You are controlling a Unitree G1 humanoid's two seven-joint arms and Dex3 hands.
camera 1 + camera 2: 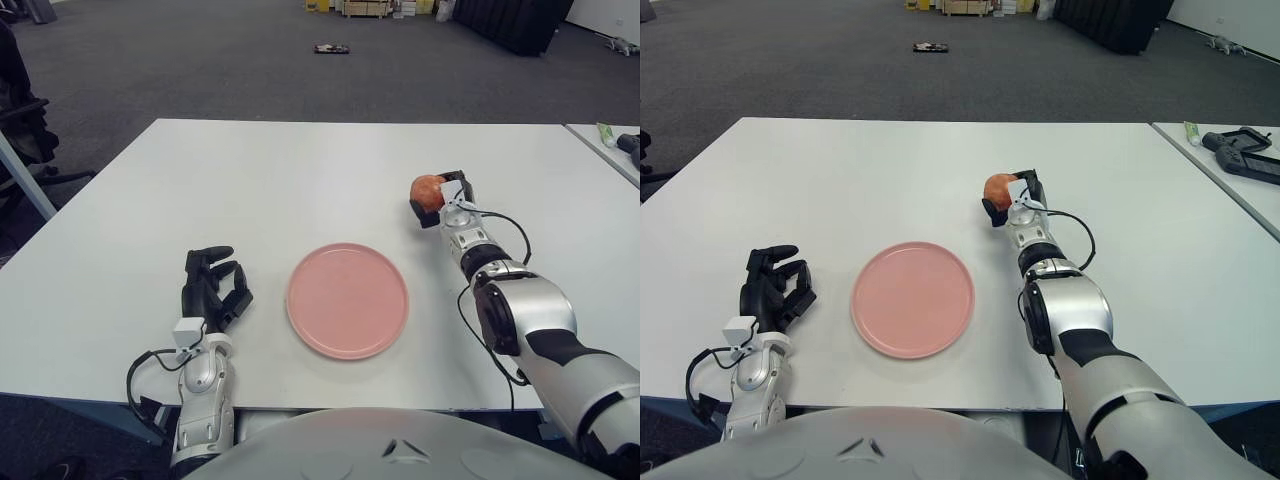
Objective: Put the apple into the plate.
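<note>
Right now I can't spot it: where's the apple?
The apple is in the right hand, right of and beyond the pink plate.

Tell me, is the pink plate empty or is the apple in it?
Empty. The plate shows only bare pink. The apple is in the right hand, farther back and right. The left hand is beside the plate.

office or lab – grey carpet floor (200, 70), white tables (120, 250), office chair (25, 140)

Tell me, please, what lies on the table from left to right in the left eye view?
Left hand → pink plate → apple, held by the right hand, whose fingers wrap it.
</note>
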